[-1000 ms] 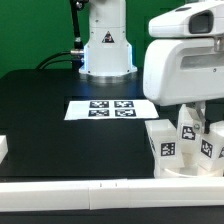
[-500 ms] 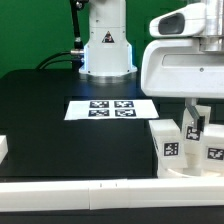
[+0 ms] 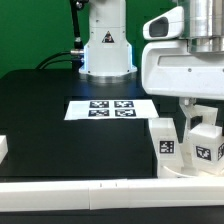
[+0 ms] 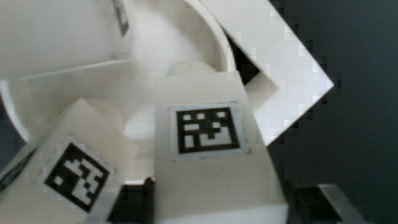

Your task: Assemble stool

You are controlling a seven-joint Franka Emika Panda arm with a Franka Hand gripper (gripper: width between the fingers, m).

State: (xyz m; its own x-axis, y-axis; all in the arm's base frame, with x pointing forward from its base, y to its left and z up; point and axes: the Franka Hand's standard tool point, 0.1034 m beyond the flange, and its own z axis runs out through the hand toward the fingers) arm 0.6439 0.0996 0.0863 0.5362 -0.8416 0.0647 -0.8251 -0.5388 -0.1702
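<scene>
My gripper (image 3: 203, 118) hangs at the exterior view's right, shut on a white stool leg (image 3: 207, 142) whose square tag faces the camera. In the wrist view that leg (image 4: 214, 150) fills the gap between my dark fingers (image 4: 157, 205), tag up. A second leg (image 3: 163, 141) stands upright just to the left of the held one, apart from it. The rim of a rounded white part (image 3: 178, 172), which looks like the seat, shows below the two legs. In the wrist view another tagged leg (image 4: 75, 172) lies beside the held one, with more white parts beyond.
The marker board (image 3: 110, 108) lies flat mid-table. A long white border bar (image 3: 90, 191) runs along the front edge, and a short white block (image 3: 3, 148) sits at the left edge. The robot base (image 3: 105, 45) stands at the back.
The gripper and its leg have shifted a little to the exterior view's left, and the leg's tag now faces the camera more squarely. The second leg has stayed put.
</scene>
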